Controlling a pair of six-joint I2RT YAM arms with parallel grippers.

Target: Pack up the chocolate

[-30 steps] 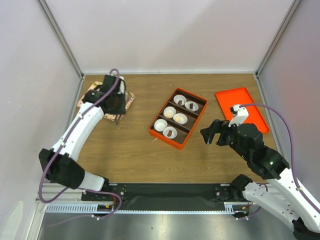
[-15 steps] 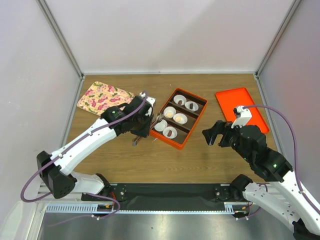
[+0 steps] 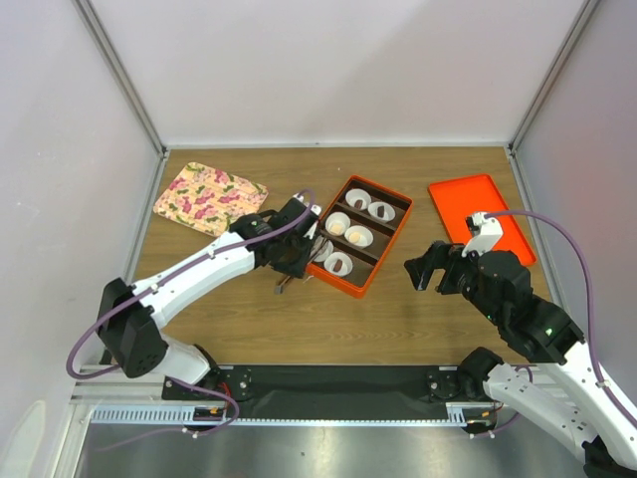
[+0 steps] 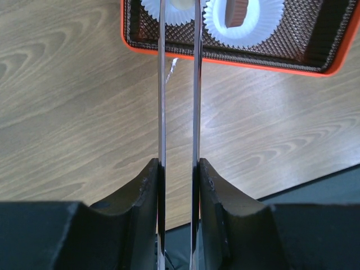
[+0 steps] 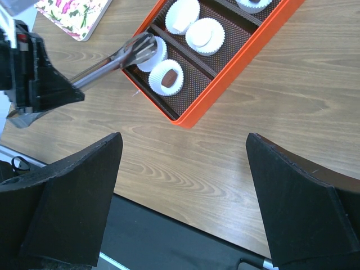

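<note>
orange divided box (image 3: 384, 249): set mid-table, white paper cups (image 3: 358, 237) seated inside
chocolate (image 3: 339, 265): a dark piece is seen in the nearest cup
left gripper (image 3: 295, 261): clamped on metal tongs (image 3: 318, 247), tips at the box's near-left corner
right gripper (image 3: 426, 267): spread wide, apart from the box

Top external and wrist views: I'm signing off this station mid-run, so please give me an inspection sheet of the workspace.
Surface: wooden table, no spills seen.
Job's things: orange divided box holding white paper cups; chocolate in several, some dark, some pale.
Clutter: orange tray right of the box; floral tray far left; white scrap by the box.
Grippers: left gripper shut on metal tongs, tips over a near cup; right gripper with jaws open, empty, apart from the box.
Cables: purple cable along each arm.
Surroundings: pale walls, metal frame posts.
</note>
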